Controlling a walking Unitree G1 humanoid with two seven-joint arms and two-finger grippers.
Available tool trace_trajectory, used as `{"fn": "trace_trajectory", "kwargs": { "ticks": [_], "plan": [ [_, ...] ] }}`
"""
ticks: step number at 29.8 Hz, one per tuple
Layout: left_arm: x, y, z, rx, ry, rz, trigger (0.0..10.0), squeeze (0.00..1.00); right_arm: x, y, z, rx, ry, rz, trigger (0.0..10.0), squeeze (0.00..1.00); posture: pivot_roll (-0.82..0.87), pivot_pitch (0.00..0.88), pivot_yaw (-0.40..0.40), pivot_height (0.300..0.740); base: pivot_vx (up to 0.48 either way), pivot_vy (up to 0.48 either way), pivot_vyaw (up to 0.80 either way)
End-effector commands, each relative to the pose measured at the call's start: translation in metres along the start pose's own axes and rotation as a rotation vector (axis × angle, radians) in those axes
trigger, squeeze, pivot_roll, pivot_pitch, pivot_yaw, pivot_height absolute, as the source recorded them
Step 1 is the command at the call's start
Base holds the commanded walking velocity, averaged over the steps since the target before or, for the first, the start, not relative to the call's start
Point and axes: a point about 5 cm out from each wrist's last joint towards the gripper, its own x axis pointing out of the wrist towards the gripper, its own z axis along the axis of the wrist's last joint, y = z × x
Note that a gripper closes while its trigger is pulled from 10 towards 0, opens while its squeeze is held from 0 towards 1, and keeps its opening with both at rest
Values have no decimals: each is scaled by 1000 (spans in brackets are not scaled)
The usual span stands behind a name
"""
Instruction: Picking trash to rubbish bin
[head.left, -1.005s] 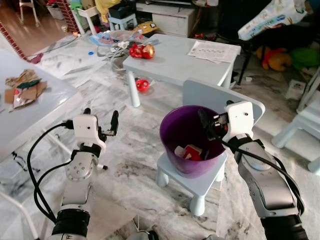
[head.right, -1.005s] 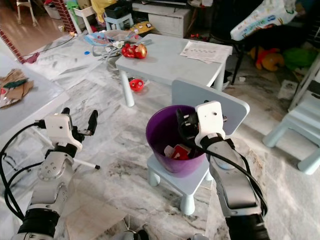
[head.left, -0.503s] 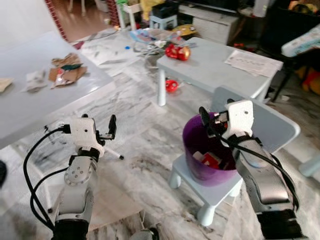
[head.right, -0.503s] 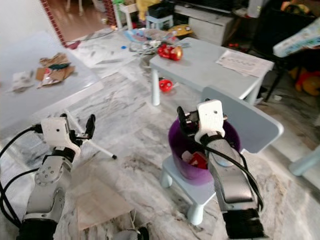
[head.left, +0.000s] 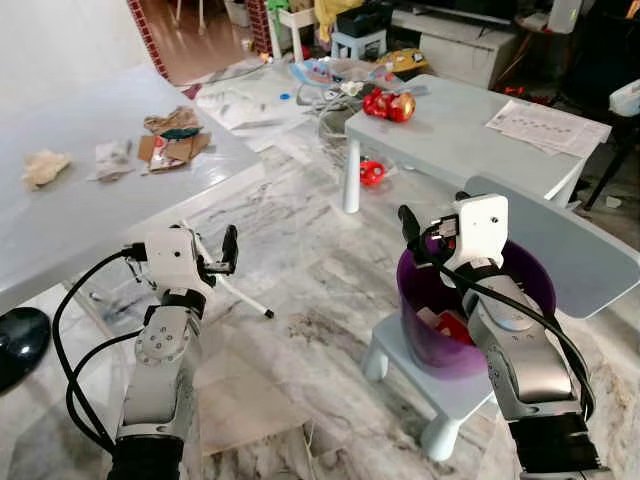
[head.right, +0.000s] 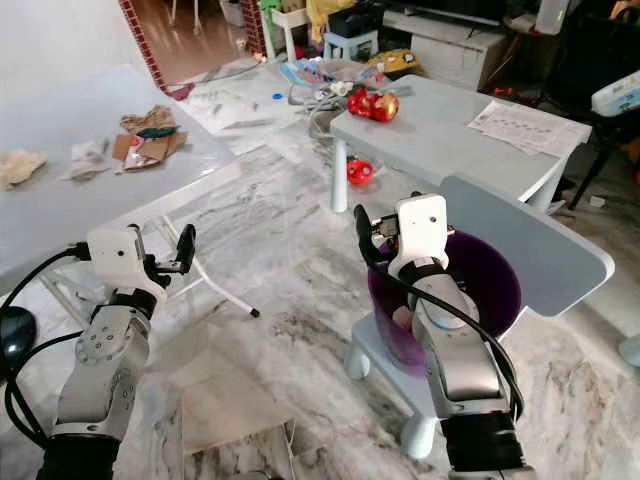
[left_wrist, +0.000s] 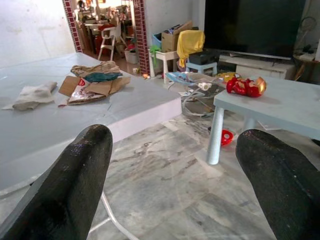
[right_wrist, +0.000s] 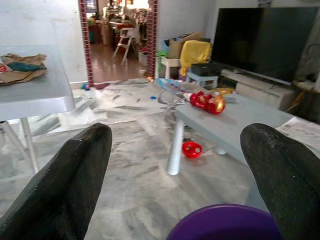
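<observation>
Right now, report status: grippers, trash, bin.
Left gripper open, empty, raised toward big table. Right gripper open, empty, over purple bin on small chair. Cardboard and paper trash on big table. Path clear.

Bare marble floor (head.left: 300, 270) separates big table (head.left: 90, 215) from purple bin (head.left: 520, 275).

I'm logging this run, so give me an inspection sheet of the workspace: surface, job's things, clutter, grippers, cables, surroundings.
Surface: marble floor; big white table.
Job's things: purple bin on a small blue chair, red trash inside; cardboard scraps and crumpled paper on the white table.
Clutter: red toy and printed sheet on the low table.
Grippers: left gripper open, empty; right gripper open above the bin.
Cables: black cables along the left arm.
Surroundings: television, doorway.
</observation>
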Motion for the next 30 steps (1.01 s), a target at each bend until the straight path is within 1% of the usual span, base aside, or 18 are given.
{"fn": "trace_trajectory", "kwargs": {
  "ticks": [1, 14, 16, 21, 25, 30],
  "plan": [
    [0, 5, 3, 13, -1, 17, 10000, 0, 1, 2, 1, 8, -11, 4, 10000, 0, -67, 59, 92, 740, 0, 480, 0],
    [2, -1, 5, 2, 3, 17, 10000, 0, 2, 1, 2, 10, -17, 0, 10000, 0, -70, 61, 94, 740, 0, 480, 0],
    [2, -2, 6, 2, 3, 15, 10000, 0, 2, 1, 2, 11, -18, -1, 10000, 0, -70, 61, 94, 740, 0, 0, 0],
    [3, -2, 6, 0, 7, 16, 10000, 0, 2, 1, 2, 12, -19, -3, 10000, 0, -68, 63, 95, 740, 0, 376, 0],
    [2, -4, 8, 10, -13, 6, 10000, 0, 3, 1, 3, 6, -25, -1, 10000, 0, -68, 63, 95, 740, 0, 0, 0],
    [4, -10, 13, 19, -30, -22, 10000, 0, 5, 3, 5, -6, -33, 5, 10000, 0, -62, 62, 93, 740, 0, 0, 786]
  ]
}}
